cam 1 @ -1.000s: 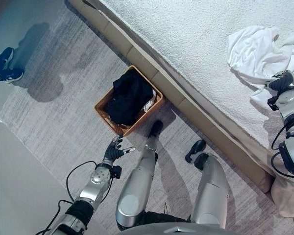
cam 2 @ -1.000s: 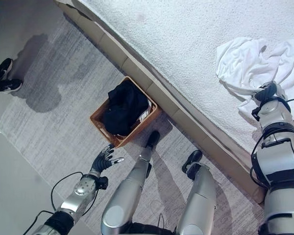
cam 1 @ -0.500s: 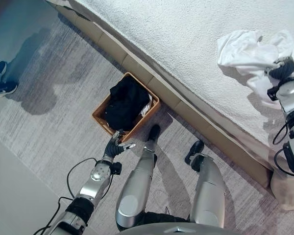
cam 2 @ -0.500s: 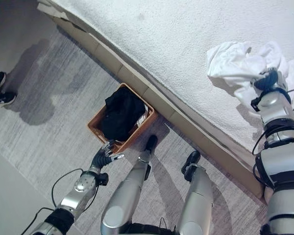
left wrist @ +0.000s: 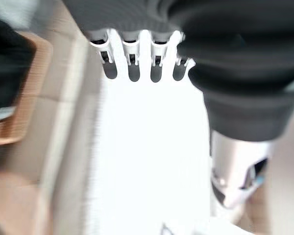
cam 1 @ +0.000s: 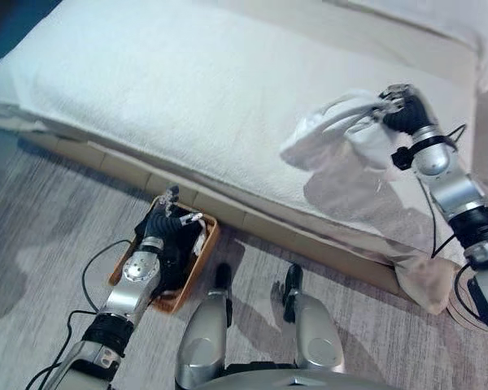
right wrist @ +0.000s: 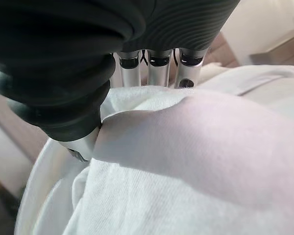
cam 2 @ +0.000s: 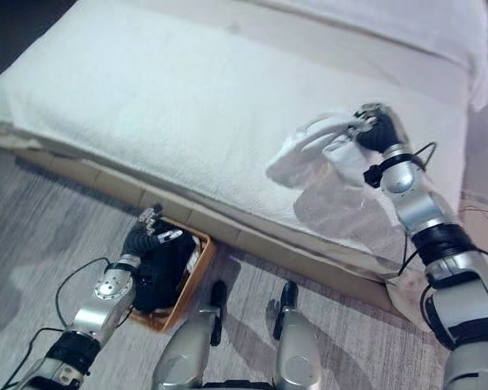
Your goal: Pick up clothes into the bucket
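Note:
A white garment [cam 1: 333, 130] hangs bunched a little above the white bed [cam 1: 163, 89], with my right hand [cam 1: 400, 108] shut on its upper end. Up close the same cloth [right wrist: 186, 161] swells against the curled fingers [right wrist: 159, 58]. On the rug by the bed's foot stands a brown basket [cam 1: 195, 270] with black clothes [cam 1: 172, 256] in it. My left hand [cam 1: 164, 221] hovers over the basket's far edge, fingers [left wrist: 130, 68] straight and holding nothing. The left wrist view catches the basket's rim [left wrist: 32, 98] off to one side.
The bed's beige base [cam 1: 252, 219] runs along right behind the basket. A grey rug [cam 1: 41, 203] covers the floor on the left. White bedding [cam 1: 439, 16] lies folded at the bed's far right end.
The camera has swung up toward the bed. My right hand has lifted the white garment off the mattress. My left hand has moved from beside the basket to above it.

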Robot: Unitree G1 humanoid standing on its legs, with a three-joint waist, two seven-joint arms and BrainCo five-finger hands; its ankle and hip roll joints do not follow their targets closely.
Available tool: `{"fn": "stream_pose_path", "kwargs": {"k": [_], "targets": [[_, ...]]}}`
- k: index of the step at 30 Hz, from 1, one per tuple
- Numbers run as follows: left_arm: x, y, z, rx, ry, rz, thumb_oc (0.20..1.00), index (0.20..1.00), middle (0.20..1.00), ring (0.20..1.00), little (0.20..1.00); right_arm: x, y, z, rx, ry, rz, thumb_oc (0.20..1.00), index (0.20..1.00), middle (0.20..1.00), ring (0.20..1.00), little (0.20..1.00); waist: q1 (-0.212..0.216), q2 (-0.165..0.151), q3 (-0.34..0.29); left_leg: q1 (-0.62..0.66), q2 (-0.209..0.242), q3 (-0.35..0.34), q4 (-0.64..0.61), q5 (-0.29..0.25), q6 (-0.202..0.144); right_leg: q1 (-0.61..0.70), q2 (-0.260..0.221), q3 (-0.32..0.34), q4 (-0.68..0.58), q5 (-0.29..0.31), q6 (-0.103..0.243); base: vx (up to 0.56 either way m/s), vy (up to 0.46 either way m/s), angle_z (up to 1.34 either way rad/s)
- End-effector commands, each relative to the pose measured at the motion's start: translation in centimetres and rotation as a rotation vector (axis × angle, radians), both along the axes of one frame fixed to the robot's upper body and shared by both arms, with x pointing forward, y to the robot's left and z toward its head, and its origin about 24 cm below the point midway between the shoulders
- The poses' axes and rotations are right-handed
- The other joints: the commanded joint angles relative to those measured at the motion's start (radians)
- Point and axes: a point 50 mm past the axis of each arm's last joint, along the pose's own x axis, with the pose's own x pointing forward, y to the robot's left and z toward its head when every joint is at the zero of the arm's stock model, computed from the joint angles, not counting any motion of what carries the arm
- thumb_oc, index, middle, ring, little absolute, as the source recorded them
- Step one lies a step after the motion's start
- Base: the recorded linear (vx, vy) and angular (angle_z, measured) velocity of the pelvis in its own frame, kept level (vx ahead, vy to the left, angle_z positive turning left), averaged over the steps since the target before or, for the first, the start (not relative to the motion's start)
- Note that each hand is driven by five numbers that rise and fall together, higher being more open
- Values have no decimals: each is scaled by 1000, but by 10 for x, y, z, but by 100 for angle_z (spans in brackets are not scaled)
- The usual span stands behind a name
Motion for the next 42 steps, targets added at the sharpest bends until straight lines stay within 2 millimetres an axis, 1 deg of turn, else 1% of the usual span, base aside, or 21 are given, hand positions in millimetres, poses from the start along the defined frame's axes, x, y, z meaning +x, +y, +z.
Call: {"fn": "stream_pose_path", "kwargs": {"k": [1,2,3,4,5,8,9,10,11,14,15,19,24,30,32,33,34,35,40,41,42], "targets": [[2,-9,23,111,-125,-57,1000,1000,1000,1000,1000,-9,21,25,-46,-74,169,200,200,200,200,200,-5,-10,-107,18,14,-6,41,-77,-12,47,9,6,29,-50,57,63,10,-25],[2,-9,23,112,-124,-58,1000,1000,1000,1000,1000,-9,21,25,-45,-73,168,200,200,200,200,200,-3,-10,-107,19,15,-5,40,-78,-12,48,10,7,28,-49,57,95,-1,-27],[4,-14,34,166,-168,-83,1000,1000,1000,1000,1000,-17,34,23,-54,-48,257,200,200,200,200,200,-11,-15,-135,44,23,12,30,-84,-12,68,15,15,11,-48,59,104,-7,-32],[5,-18,36,174,-179,-99,1000,1000,1000,1000,1000,-21,38,24,-52,-45,294,200,200,200,200,200,-15,-16,-149,58,27,20,21,-86,-12,80,18,18,0,-46,61,133,-10,-36],[6,-23,37,183,-181,-118,1000,1000,1000,1000,1000,-26,48,26,-46,-40,356,200,200,200,200,200,-19,-18,-162,71,31,29,11,-88,-12,89,20,22,-10,-44,61,101,-2,-33],[5,-34,38,191,-186,-171,1000,1000,1000,1000,1000,-35,58,25,-18,-18,445,200,200,200,200,200,-27,-18,-184,97,37,45,-10,-88,-12,109,24,27,-30,-39,63,72,-1,-24],[4,-43,37,201,-182,-224,1000,1000,1000,1000,1000,-43,71,29,-11,-4,544,200,200,200,200,200,-35,-18,-208,117,41,56,-30,-87,-12,124,27,32,-52,-33,64,88,0,-14],[4,-43,37,201,-182,-225,1000,1000,1000,1000,1000,-43,71,29,-11,-4,544,200,200,200,200,200,-35,-18,-208,118,41,56,-30,-87,-13,124,27,32,-53,-32,64,96,-5,-19],[3,-56,39,211,-185,-297,1000,1000,1000,1000,1000,-50,83,32,11,7,631,200,200,200,200,200,-43,-19,-229,131,44,65,-48,-85,-13,137,30,34,-73,-27,65,36,-5,-17],[2,-68,39,217,-179,-371,1000,1000,1000,1000,1000,-56,92,38,15,10,694,200,200,200,200,200,-49,-16,-246,145,47,75,-65,-83,-14,145,33,38,-92,-20,65,64,-8,-8],[3,-84,42,234,-184,-465,1000,1000,1000,1000,1000,-61,104,42,45,7,771,200,200,200,200,200,-58,-16,-261,155,51,84,-73,-83,-14,152,36,42,-103,-16,66,53,-5,-9],[4,-103,45,189,-186,-551,1000,1000,1000,1000,1000,-69,123,50,92,-15,881,200,200,200,200,200,-65,-12,-278,167,55,96,-79,-86,-14,163,39,48,-120,-12,64,38,-11,-15],[3,-120,43,127,-151,-629,1000,1000,1000,1000,1000,-76,139,53,161,-31,971,200,200,200,200,200,-70,-5,-290,176,61,102,-89,-83,-15,175,46,49,-134,-12,60,12,-6,-5],[-3,-131,30,-32,-36,-702,1000,1000,1000,1000,1000,-83,142,50,206,-7,1017,200,200,200,200,200,-76,0,-302,184,65,94,-107,-70,-22,196,46,30,-153,-12,56,5,-3,0],[-5,-133,23,-79,4,-703,536,536,536,536,536,-84,142,48,222,-1,1023,200,200,200,200,200,-76,0,-303,185,66,93,-111,-68,-24,203,47,23,-159,-13,55,0,0,0],[-5,-133,23,-79,5,-703,413,413,413,413,413,-84,142,48,223,0,1023,200,200,200,200,200,-76,0,-303,185,66,92,-111,-67,-24,203,47,23,-160,-12,55,0,0,0],[-6,-132,20,-96,11,-684,344,344,344,344,344,-84,140,44,247,11,1017,200,200,200,200,200,-75,-1,-304,186,67,90,-113,-67,-25,206,46,18,-163,-13,54,0,0,0],[-8,-128,15,-107,21,-647,200,200,200,200,200,-85,137,40,276,24,1011,200,200,200,200,200,-71,-4,-304,186,67,85,-114,-65,-27,211,47,11,-167,-13,52,11,-25,4],[-14,-120,2,-219,63,-545,200,200,200,200,200,-88,126,25,404,55,984,200,200,200,200,200,-63,-10,-304,188,67,75,-122,-61,-28,223,48,1,-171,-17,49,6,-17,14],[-16,-119,-2,-262,81,-530,200,200,200,200,200,-88,124,22,421,57,972,219,219,219,219,219,-62,-11,-304,189,67,73,-124,-60,-28,224,48,-1,-171,-17,49,6,-12,8],[-19,-119,-6,-310,104,-519,200,200,200,200,200,-88,121,19,431,59,956,300,300,300,300,300,-61,-12,-305,189,67,72,-124,-59,-29,224,49,-2,-172,-17,49,6,-8,5]]}}
